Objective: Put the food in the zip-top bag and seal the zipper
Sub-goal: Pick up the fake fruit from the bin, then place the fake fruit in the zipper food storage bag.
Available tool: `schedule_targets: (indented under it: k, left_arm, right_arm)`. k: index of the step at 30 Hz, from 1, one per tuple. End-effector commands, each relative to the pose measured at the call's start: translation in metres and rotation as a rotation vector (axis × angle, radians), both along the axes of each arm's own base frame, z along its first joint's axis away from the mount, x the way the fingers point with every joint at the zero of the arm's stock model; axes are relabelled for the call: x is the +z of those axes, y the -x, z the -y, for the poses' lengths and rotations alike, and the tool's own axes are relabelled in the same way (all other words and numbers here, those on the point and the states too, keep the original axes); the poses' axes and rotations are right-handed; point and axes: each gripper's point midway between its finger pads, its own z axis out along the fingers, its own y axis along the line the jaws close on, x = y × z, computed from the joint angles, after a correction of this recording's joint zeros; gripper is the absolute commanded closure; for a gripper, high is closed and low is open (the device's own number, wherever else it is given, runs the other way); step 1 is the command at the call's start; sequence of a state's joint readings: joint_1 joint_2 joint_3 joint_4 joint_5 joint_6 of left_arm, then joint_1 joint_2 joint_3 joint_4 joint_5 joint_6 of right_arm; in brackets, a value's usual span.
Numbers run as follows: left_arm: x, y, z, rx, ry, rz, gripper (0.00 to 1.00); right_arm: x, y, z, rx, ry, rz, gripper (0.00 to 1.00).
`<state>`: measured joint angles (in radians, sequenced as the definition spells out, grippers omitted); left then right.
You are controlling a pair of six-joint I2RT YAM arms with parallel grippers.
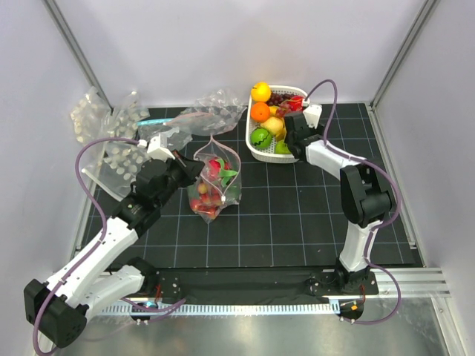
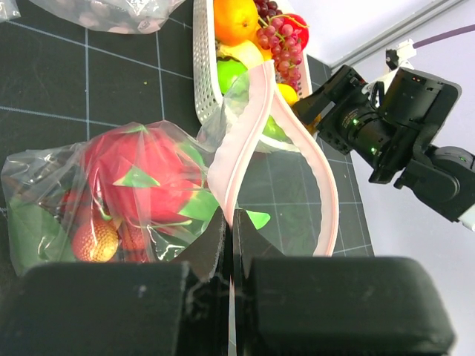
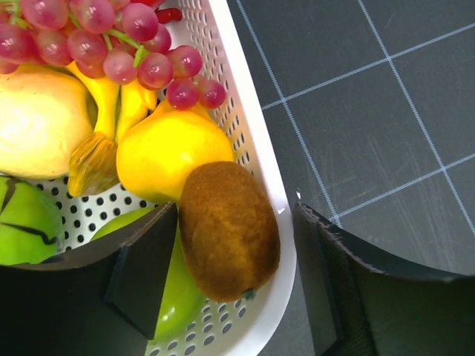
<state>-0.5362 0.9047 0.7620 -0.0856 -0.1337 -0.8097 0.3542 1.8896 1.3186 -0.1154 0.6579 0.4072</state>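
Two pincers are seen at work. The left pincer (image 2: 228,226) is clamped tight on the zipper (image 2: 251,119) of the zip-top bag (image 1: 215,191), which hangs mid-left over the desk (image 1: 297,219), mouth gaping, the food (image 2: 148,178) inside. The right pincer (image 3: 234,222) is held wide apart astride the basket (image 3: 245,130) rim, a kiwi (image 3: 223,245) not yet gripped between its fingers.

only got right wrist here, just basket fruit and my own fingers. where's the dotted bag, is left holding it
observer: yes, the left gripper is shut on the zipper of the zip-top bag, left of the basket.
operator: anything in it
observer: a dragon fruit and strawberries are inside.
operator: mouth sealed
observer: no, the two zipper strips stand apart in a loop, so the mouth is open.
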Motion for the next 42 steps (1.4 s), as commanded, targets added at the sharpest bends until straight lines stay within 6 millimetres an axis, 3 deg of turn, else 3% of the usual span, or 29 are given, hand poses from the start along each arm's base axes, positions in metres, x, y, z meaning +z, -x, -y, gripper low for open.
schedule_targets:
  k: [1,7,13,15,19,21,22,23,26,27,33,37,39,42]
  left_arm:
    - [0.022,-0.001,0.002,-0.003,0.049,0.070,1.00]
    - [0.022,-0.001,0.001,-0.001,0.040,0.073,1.00]
    - [0.023,0.000,0.001,-0.006,0.037,0.080,1.00]
    - [0.023,0.000,0.002,-0.007,0.036,0.077,1.00]
    - [0.024,0.000,0.002,-0.009,0.036,0.079,1.00]
    - [0.022,-0.001,0.003,-0.012,0.034,0.073,1.00]
    - [0.022,-0.001,0.005,-0.018,0.035,0.071,1.00]
    - [0.021,-0.001,0.006,-0.022,0.034,0.068,1.00]
    - [0.019,-0.002,0.010,-0.036,0.032,0.058,1.00]
    - [0.017,-0.002,0.010,-0.037,0.030,0.054,1.00]
    - [0.018,-0.002,0.013,-0.051,0.033,0.054,1.00]
    - [0.015,-0.003,0.018,-0.067,0.030,0.042,1.00]
    - [0.012,-0.004,0.021,-0.077,0.024,0.032,1.00]
    - [0.009,-0.005,0.027,-0.103,0.023,0.019,1.00]
  right_arm:
    - [0.025,-0.023,-0.015,0.021,-0.069,0.099,0.31]
    - [0.020,-0.019,-0.008,0.011,-0.028,0.075,0.53]
    - [0.028,-0.013,-0.002,-0.007,-0.008,0.076,0.53]
    - [0.029,-0.012,-0.001,-0.013,-0.008,0.081,0.59]
    - [0.043,-0.005,-0.008,0.020,-0.048,0.105,0.60]
    - [0.064,0.001,-0.019,0.074,-0.105,0.143,0.62]
    - [0.062,0.006,-0.032,0.132,-0.158,0.135,0.64]
    - [0.086,0.013,-0.038,0.162,-0.195,0.185,0.66]
    - [0.102,0.032,-0.059,0.259,-0.269,0.210,0.67]
    - [0.123,0.043,-0.066,0.293,-0.294,0.248,0.67]
    - [0.156,0.093,-0.100,0.473,-0.420,0.273,0.68]
    - [0.154,0.135,-0.126,0.606,-0.486,0.271,0.68]
    - [0.166,0.152,-0.145,0.685,-0.518,0.321,0.70]
    - [0.175,0.174,-0.157,0.778,-0.476,0.371,0.71]
